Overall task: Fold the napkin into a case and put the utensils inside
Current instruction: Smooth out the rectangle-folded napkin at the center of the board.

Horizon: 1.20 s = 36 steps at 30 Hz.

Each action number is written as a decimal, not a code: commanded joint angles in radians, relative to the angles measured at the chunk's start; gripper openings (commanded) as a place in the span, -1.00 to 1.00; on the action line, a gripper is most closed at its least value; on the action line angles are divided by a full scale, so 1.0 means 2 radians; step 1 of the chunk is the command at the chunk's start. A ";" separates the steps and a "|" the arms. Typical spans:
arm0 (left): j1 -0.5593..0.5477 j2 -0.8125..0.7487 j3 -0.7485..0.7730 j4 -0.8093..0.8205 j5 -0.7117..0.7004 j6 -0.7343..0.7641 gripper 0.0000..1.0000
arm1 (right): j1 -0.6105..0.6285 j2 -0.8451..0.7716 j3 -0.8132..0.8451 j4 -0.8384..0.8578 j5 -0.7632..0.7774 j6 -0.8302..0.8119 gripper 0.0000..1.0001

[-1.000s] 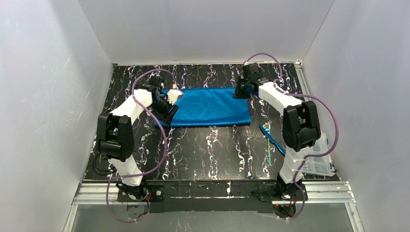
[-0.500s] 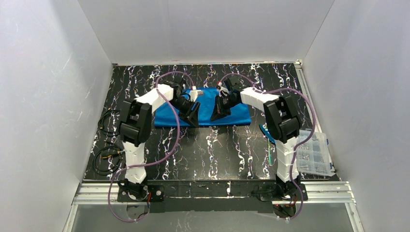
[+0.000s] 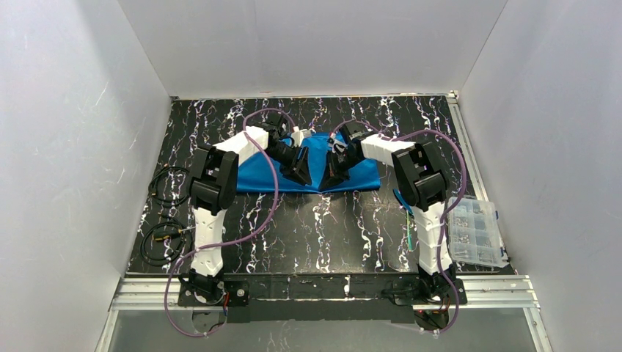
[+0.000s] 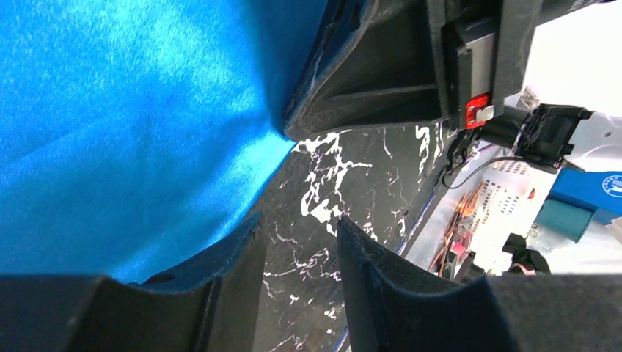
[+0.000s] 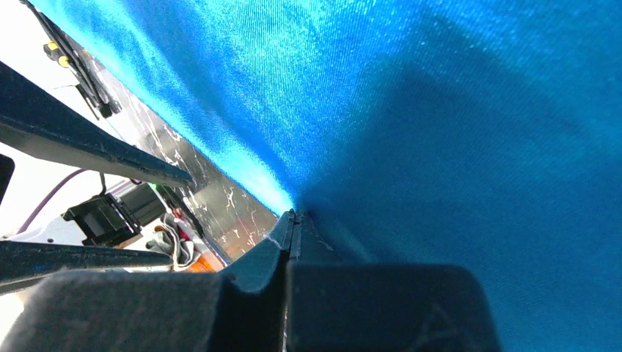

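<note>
The bright blue napkin (image 3: 253, 174) lies on the black marbled table, its middle hidden under both arms. In the right wrist view the cloth (image 5: 440, 110) creases away from my right gripper (image 5: 293, 214), which is shut on the napkin at its near edge. The top view puts that gripper (image 3: 324, 182) at the middle of the near edge. Tip to tip with it, my left gripper (image 3: 306, 179) is open. Only bare table shows between the left gripper (image 4: 299, 220) fingers, with the napkin (image 4: 110, 110) beside the left finger. The utensils (image 3: 408, 229) lie by the right arm.
A clear plastic compartment box (image 3: 477, 235) sits at the table's right edge. Two coils of black cable (image 3: 165, 185) lie at the left edge. White walls close in three sides. The right gripper's body (image 4: 367, 81) fills the top of the left wrist view.
Both grippers swung from the napkin's left and right sides to the middle of its near edge. The left jaws narrowed a little but stay apart.
</note>
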 commanded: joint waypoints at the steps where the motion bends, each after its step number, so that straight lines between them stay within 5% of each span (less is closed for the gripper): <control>1: -0.011 -0.004 0.011 0.021 0.023 -0.030 -0.25 | -0.011 0.009 -0.002 -0.001 -0.009 0.001 -0.97; 19: -0.004 0.025 -0.014 -0.014 -0.026 -0.001 -0.34 | -0.019 0.007 -0.019 0.015 -0.008 0.010 -0.97; 36: 0.071 -0.026 -0.039 -0.088 -0.083 0.087 -0.34 | -0.022 0.003 -0.036 0.021 0.017 0.017 -0.97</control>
